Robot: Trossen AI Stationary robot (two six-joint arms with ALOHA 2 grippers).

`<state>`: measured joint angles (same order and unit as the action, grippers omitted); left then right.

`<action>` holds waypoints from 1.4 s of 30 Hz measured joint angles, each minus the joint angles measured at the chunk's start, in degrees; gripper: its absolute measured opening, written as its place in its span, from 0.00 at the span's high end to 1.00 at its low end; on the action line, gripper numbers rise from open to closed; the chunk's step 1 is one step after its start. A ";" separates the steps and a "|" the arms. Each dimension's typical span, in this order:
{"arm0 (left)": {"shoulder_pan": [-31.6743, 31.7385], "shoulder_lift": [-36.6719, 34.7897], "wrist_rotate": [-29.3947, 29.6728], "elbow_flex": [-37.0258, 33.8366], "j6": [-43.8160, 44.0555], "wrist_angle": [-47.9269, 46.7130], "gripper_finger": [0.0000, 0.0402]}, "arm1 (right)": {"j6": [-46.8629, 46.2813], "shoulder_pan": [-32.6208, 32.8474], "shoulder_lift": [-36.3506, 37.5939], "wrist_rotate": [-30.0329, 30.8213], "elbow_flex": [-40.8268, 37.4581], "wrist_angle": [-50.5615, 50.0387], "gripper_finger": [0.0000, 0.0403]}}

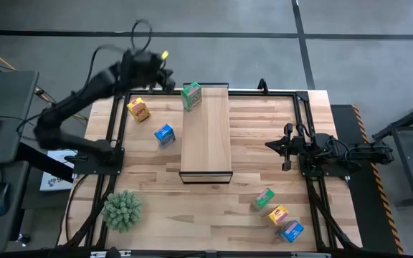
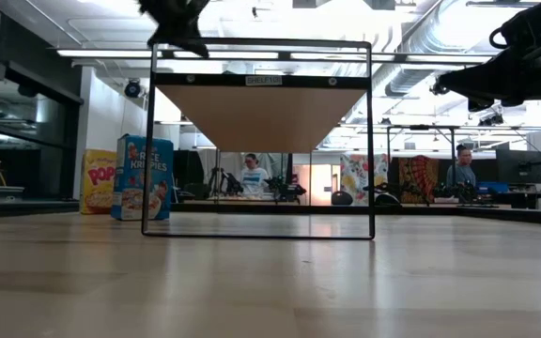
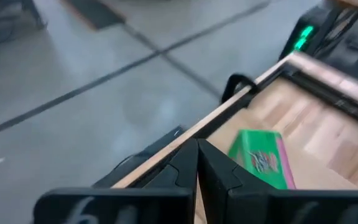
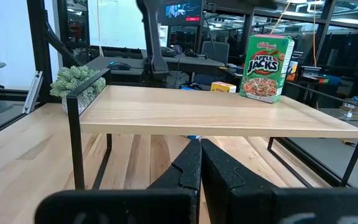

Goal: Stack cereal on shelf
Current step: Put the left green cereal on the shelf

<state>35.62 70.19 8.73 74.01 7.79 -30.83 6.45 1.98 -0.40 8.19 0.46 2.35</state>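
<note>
One small green cardboard cereal box is seen standing upright on the far end of the long pale wooden shelf with dark metal legs, close to its left edge. The left gripper is held in the air just beside that box, past the far left corner of the shelf, with its jaws pressed together on nothing, but the box still stands askew, so a push to straighten it is called for. The retreat after that is best made up and away from the box so that it is not clipped and tipped off the edge. A small yellow-orange box and a small blue box are left on the slatted wooden desk between the left arm and the shelf, and either is probably to be fetched next; the jaws must be spread before the descent. Three more small boxes, green, yellow-orange and blue, are grouped near the front right corner. The right gripper is parked beside the shelf's right side, jaws pressed together, empty.
</note>
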 joint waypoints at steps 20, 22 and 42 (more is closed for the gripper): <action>1.07 0.57 -8.44 -28.48 -3.68 33.67 1.00 | 0.00 0.00 0.00 0.02 0.01 0.00 1.00; 0.98 2.01 -12.01 -28.48 -2.63 33.70 1.00 | -0.01 0.00 0.00 0.02 0.01 0.00 1.00; -8.43 2.92 -7.18 -28.50 6.09 28.07 1.00 | -0.01 0.00 0.00 0.02 -0.01 0.00 1.00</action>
<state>27.18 73.11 1.54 45.52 13.88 -2.76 6.44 1.98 -0.40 8.21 0.45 2.35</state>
